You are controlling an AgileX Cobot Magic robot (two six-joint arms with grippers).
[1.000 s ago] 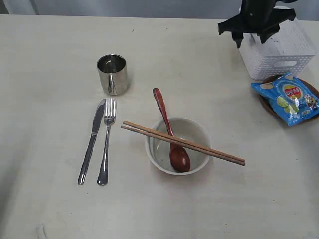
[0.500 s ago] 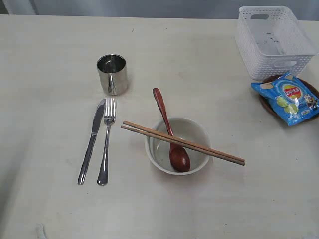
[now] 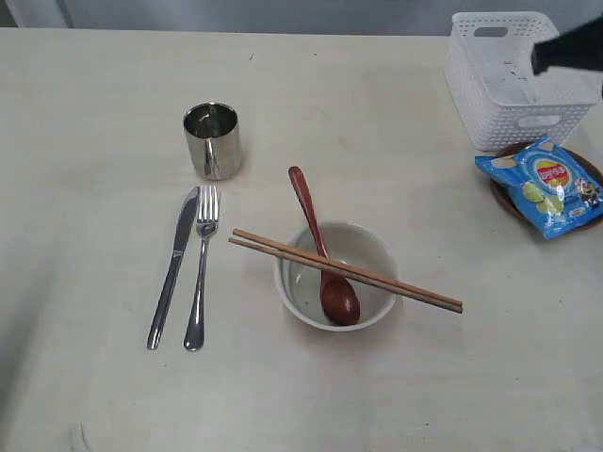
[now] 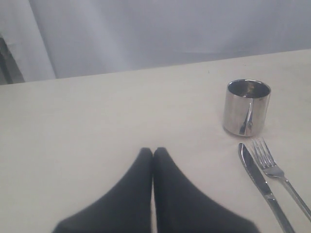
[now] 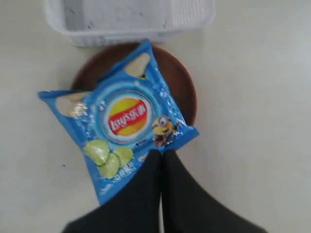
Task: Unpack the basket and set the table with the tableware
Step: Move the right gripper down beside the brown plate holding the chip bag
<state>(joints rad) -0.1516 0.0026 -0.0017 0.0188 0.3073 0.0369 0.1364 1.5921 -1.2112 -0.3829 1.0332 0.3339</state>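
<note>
A blue snack bag point(image 5: 121, 124) covers the brown plate point(image 5: 181, 80) beside the basket point(image 5: 126, 36), under the right gripper point(image 5: 160, 153), its fingers pressed together.

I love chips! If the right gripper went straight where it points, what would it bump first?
Probably the blue snack bag on the brown plate; the shut right gripper points at its near edge, though its height above is unclear.

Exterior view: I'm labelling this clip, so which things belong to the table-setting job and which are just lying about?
Job: basket, table, steel cup, knife, fork, white bowl, wooden spoon, chopsticks, brown plate.
Lying about: blue snack bag, on the plate.
</note>
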